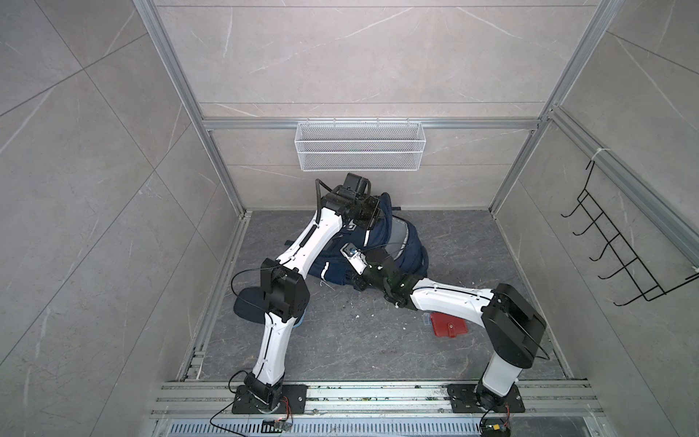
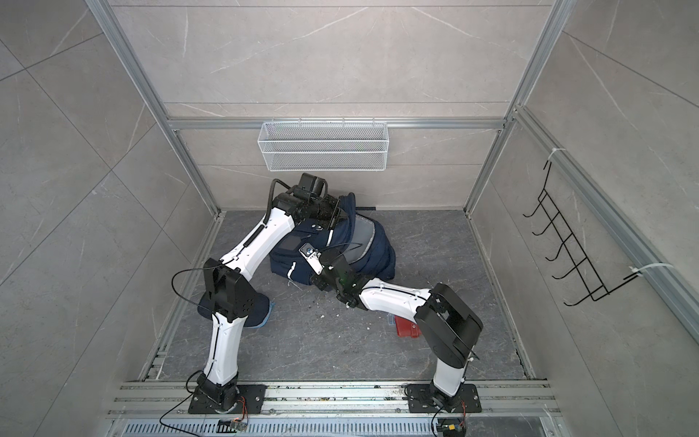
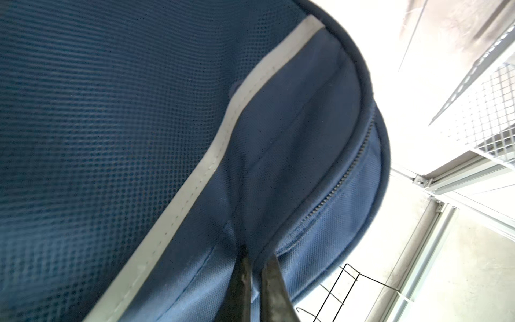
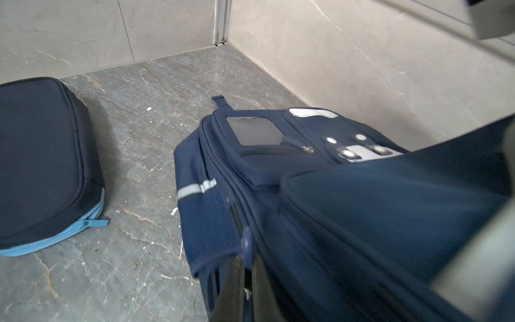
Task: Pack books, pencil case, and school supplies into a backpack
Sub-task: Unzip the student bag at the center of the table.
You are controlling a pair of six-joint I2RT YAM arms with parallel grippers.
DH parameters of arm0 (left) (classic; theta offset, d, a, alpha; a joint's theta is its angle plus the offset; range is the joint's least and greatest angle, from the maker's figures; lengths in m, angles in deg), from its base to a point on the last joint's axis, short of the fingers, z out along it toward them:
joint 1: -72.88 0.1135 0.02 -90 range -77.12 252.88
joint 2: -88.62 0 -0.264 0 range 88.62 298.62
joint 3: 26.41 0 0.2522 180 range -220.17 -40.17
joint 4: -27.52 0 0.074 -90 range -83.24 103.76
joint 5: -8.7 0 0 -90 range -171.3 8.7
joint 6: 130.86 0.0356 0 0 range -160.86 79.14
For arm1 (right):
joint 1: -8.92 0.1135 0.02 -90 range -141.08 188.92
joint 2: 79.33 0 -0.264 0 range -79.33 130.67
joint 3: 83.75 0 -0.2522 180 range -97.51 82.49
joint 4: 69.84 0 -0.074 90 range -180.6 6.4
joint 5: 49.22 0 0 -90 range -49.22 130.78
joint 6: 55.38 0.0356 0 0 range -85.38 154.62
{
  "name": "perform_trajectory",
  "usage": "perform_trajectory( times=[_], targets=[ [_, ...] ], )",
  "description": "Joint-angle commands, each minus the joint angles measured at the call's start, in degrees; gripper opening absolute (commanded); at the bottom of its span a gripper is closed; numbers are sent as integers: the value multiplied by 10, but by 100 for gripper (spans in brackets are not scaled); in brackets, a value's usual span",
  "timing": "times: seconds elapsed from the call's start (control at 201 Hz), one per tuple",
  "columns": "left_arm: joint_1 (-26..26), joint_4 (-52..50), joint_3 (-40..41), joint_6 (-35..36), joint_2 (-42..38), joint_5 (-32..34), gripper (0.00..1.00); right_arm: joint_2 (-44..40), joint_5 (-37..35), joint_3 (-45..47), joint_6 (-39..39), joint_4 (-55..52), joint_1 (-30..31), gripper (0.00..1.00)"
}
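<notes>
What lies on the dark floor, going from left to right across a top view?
Soft navy fabric pouch with a light-blue edge, partly under the left arm → large navy fabric backpack with white stripes → small red wallet-like case with a snap strap.

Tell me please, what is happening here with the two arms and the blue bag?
Both arms are working on the navy backpack lying on the floor. The left gripper is shut on its fabric beside a zipper; the right gripper is shut at a zipper pull. The pencil case and red case lie outside it. No books show.
</notes>
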Motion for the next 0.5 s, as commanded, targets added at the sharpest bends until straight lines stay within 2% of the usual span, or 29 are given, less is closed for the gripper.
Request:
perform_trajectory(
  times=[0.0,0.184,0.324,0.423,0.498],
  targets=[
    [-12,226,-63,-34,-25,1,0,33,158,-25,4,-2,58,2],
    [-15,232,-52,-36,-29,2,0,57,202,-57,16,-9,63,4],
    [-9,225,-27,-13,-41,-5,0,40,193,-38,25,-11,62,9],
    [5,234,20,17,-58,-8,0,4,180,-4,38,-17,54,21],
    [16,235,58,49,-68,-12,0,-28,179,23,51,-33,47,41]
  ],
)
